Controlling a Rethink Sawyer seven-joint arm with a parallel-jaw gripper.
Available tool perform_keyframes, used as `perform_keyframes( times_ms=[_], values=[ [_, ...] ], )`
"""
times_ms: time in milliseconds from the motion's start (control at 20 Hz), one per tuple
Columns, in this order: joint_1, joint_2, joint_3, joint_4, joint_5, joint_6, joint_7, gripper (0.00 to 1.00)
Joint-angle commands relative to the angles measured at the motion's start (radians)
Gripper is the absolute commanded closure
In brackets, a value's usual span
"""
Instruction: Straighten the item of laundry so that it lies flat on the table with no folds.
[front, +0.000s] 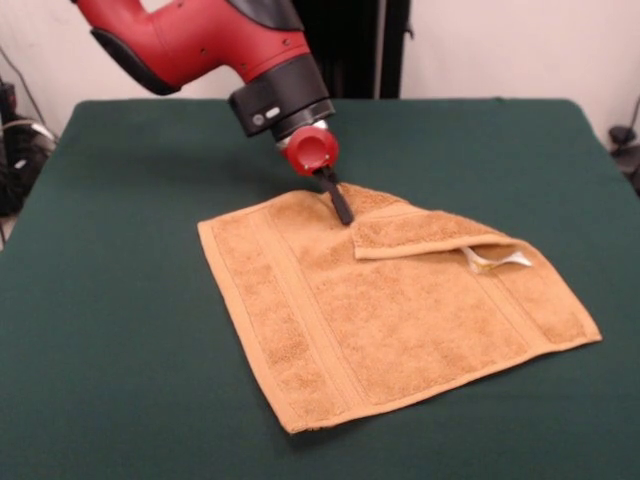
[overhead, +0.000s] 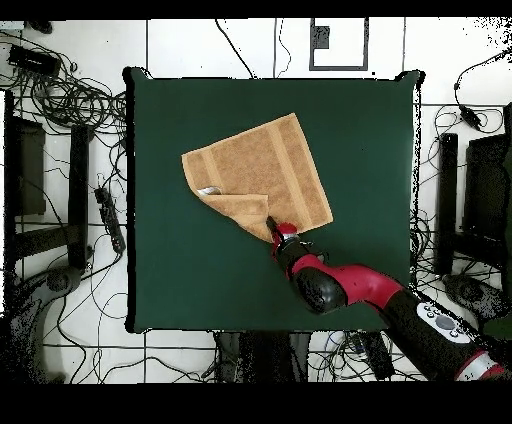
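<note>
Terry towel (front: 380, 310) mid-desk (front: 120, 300), one corner folded over.
Claw (front: 342, 210) is planted on the towel's far edge beside the flap (front: 430, 235); it is closed. That fold, lying over the white tag (front: 495, 260), is probably why the arm is here: to peel it back flat.

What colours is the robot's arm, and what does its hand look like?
The arm is bright red with black parts, thick and rounded. A black ring sits at its wrist, then a round red knob. Its gripper is thin and black, much smaller than the arm. No loose cables show on it.
</note>
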Motion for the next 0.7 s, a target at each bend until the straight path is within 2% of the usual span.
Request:
perform_keyframes(
  times_ms=[50,200,300,450,550,700],
  values=[
    [-0.049,0.073,-0.018,-0.199,0.006,0.236,0.108,1.00],
    [-0.075,0.097,0.008,-0.202,0.002,0.260,0.083,1.00],
    [-0.126,0.143,0.050,-0.197,0.031,0.328,0.044,1.00],
    [-0.250,0.282,0.138,-0.192,0.091,0.471,-0.063,1.00],
    [-0.281,0.322,0.153,-0.190,0.107,0.510,-0.087,1.00],
    [-0.286,0.335,0.152,-0.189,0.108,0.521,-0.080,1.00]
  ],
)
